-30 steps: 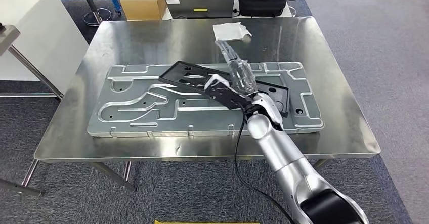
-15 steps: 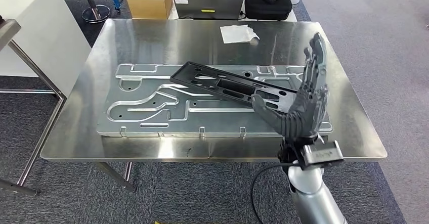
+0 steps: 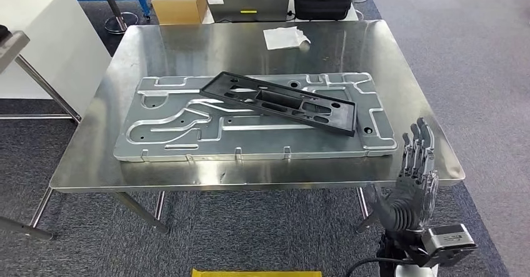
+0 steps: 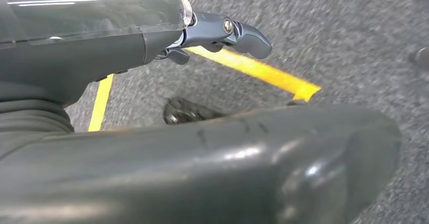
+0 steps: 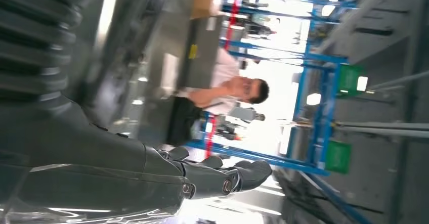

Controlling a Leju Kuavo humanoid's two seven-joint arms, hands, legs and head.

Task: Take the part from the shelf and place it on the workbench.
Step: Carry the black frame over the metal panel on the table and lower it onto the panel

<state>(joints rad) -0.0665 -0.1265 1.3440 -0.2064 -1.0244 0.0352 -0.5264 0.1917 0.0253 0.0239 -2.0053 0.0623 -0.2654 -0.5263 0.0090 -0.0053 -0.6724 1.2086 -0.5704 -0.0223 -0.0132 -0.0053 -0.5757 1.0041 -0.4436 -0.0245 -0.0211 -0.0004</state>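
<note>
Steel workbench (image 3: 187, 49), grey carpet (image 3: 475, 52): black part (image 3: 281, 102) on plate (image 3: 181, 133). Right hand (image 3: 415, 183) wide, empty. Left hand (image 4: 152, 47) over floor, state unclear.

My right hand (image 3: 414, 186), fingers spread and empty, near the workbench (image 3: 187, 52) edge; black part (image 3: 281, 100) well beyond it.

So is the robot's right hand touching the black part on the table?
Apart. In the head view the right hand is off the table's near edge, fingers spread, with bare metal between it and the black part.
</note>
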